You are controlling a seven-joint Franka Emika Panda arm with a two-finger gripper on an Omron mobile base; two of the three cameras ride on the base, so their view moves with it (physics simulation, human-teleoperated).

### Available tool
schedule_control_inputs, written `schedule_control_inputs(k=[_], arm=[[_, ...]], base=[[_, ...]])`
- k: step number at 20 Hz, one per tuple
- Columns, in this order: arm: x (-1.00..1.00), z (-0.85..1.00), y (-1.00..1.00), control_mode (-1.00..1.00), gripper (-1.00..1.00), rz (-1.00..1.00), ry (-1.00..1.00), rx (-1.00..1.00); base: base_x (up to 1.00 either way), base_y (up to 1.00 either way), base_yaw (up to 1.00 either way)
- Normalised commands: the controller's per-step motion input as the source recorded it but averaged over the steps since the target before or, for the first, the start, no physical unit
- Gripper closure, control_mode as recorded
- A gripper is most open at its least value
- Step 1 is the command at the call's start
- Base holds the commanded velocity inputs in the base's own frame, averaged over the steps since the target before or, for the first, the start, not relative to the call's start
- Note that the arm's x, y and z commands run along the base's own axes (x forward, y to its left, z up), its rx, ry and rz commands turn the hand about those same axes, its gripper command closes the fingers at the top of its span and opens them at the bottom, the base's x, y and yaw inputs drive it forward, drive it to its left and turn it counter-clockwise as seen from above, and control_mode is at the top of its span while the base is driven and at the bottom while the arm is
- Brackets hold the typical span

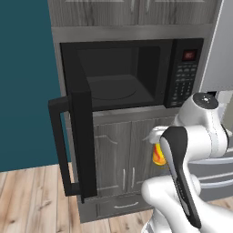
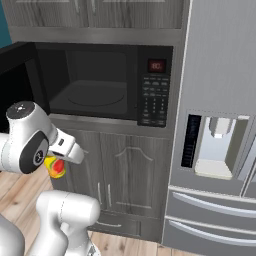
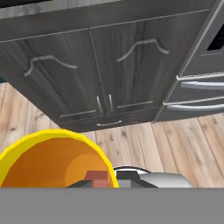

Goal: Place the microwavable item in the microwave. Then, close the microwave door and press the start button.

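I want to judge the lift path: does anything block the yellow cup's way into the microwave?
Nothing visible does. The small yellow cup, held low before the grey cabinet doors, has the black built-in microwave cavity above, bare inside, its black door swung out left.

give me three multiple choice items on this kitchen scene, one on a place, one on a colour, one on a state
1. Where is the yellow cup?
A. inside the microwave
B. at the tool, below the microwave
C. on the floor

2. What colour is the microwave's display?
A. red
B. green
C. blue

3. How does the microwave door stand?
A. shut
B. swung open to the left
C. removed

Answers:
1. B, the cup shows beside the arm in front of the lower cabinets, cavity bare.
2. A, it glows red above the keypad.
3. B, the cavity is exposed and the door juts outward.
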Motion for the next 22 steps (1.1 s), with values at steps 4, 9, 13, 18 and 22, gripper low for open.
schedule_control_inputs(k=[4, 9, 13, 18, 22], arm=[[0.14, 0.66, 0.0, -1.0, 1.0, 0.0, -0.26, -0.01], [0.25, 0.68, 0.03, -1.0, 1.0, 0.0, -0.11, 0.0], [0.31, 0.42, 0.03, -1.0, 1.0, -0.06, -0.12, 0.0], [0.52, 0.02, 0.0, -1.0, 1.0, -0.07, -0.15, 0.0], [0.74, 0.03, 0.03, -1.0, 1.0, -0.07, -0.09, 0.0]], base=[[0.0, 0.0, 0.0], [0.0, 0.0, 0.0], [0.0, 0.0, 0.0], [0.0, 0.0, 0.0], [0.0, 0.0, 0.0]])
